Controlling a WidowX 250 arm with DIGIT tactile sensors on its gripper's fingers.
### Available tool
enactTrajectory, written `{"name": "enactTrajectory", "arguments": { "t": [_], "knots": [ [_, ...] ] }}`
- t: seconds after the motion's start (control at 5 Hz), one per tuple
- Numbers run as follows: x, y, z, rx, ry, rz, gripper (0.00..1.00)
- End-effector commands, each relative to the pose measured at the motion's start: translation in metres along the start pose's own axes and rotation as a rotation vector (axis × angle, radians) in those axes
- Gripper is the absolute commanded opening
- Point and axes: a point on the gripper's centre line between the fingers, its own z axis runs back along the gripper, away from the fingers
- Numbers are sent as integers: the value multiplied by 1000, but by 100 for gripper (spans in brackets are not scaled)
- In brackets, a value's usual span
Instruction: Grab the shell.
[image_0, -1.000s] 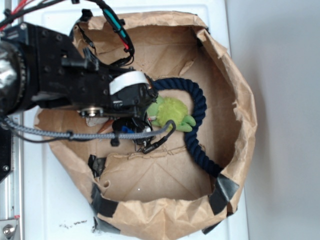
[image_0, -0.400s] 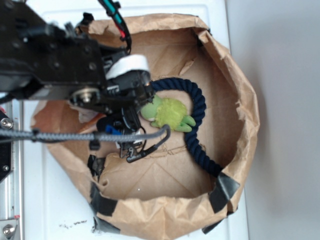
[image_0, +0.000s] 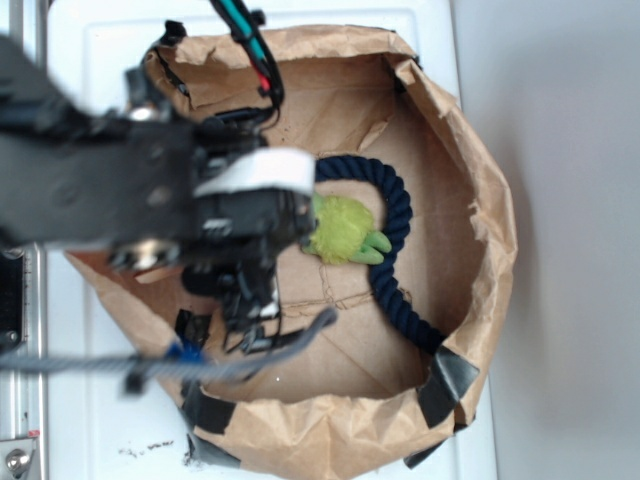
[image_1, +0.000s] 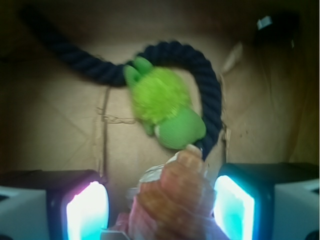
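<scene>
Right now one shell (image_1: 172, 200) sits between the gripper's (image_1: 160, 205) two lit fingers (image_1: 87, 210), not yet closed on it, its tip touching the one green plush (image_1: 162, 107). Beyond the plush, one navy rope (image_1: 200, 75) curves around its far side. In the exterior view the arm hides the shell; plush (image_0: 345, 230) and rope (image_0: 395, 270) lie inside one paper bag (image_0: 480, 180).

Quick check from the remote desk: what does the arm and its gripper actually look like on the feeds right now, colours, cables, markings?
The arm is matte black and blocky, with a white band. Red and teal cables loop above it; a grey braided cable trails below. In the wrist view the gripper shows pads glowing cyan with pink edges.
</scene>
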Motion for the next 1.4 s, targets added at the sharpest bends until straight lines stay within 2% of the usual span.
{"name": "enactTrajectory", "arguments": {
  "t": [0.0, 0.2, 0.4, 0.6, 1.0, 1.2],
  "knots": [
    [24, -20, 28, -33, -5, -220, 0],
    [41, -19, 33, -44, 39, -201, 0],
    [58, -23, 34, -26, 70, -166, 0],
    [66, -26, 31, 4, 64, -109, 0],
    [63, -30, 27, 17, 46, -82, 0],
    [46, -16, 34, -6, 33, -112, 0]
  ]
}}
